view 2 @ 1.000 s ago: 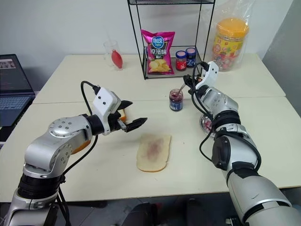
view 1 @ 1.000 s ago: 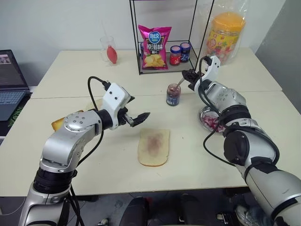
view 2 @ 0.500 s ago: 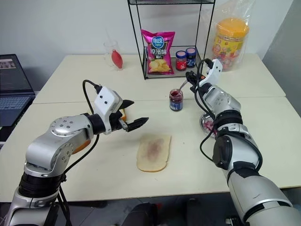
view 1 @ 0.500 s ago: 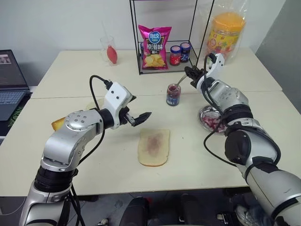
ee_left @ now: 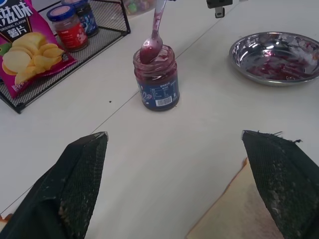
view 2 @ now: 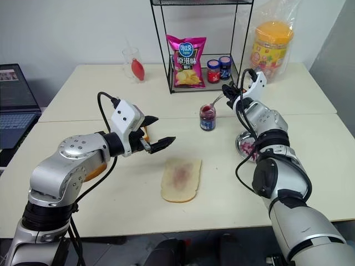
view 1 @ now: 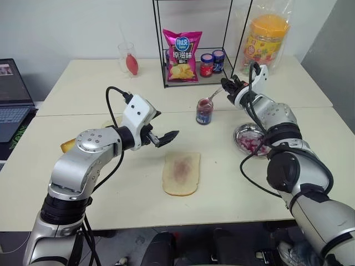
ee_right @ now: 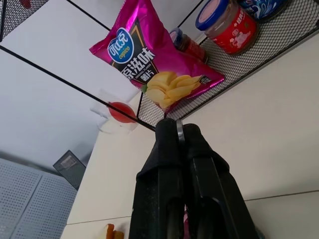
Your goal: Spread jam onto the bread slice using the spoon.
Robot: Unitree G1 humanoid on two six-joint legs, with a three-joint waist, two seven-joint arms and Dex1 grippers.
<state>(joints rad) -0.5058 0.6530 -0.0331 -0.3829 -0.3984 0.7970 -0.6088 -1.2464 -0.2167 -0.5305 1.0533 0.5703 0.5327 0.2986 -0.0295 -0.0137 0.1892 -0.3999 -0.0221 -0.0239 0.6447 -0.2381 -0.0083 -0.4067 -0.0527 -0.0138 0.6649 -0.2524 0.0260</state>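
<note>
The open jam jar [view 1: 204, 112] with its dark blue label stands mid-table, in front of the wire rack. My right gripper [view 1: 226, 84] is shut on the handle of the spoon [ee_left: 155, 27], up and to the right of the jar. The spoon slants down, and its jam-coated bowl sits at the jar's mouth. The bread slice [view 1: 181, 173], pale with a pinkish smear, lies flat nearer to me. My left gripper [view 1: 163, 126] hovers open and holds nothing, left of the bread and above the table.
A steel bowl [view 1: 250, 138] with red scraps sits right of the jar. The wire rack [view 1: 161, 44] holds a pink chip bag [view 1: 182, 47] and three capped jars [view 1: 212, 62]. A glass [view 1: 128, 59] stands at the back left, a laptop [view 1: 11, 100] at the far left and a yellow-lidded candy tub [view 1: 267, 39] at the back right.
My right wrist has rolled, with the spoon still in its grip at the jar. The left arm, bread and jar have stayed where they were.
</note>
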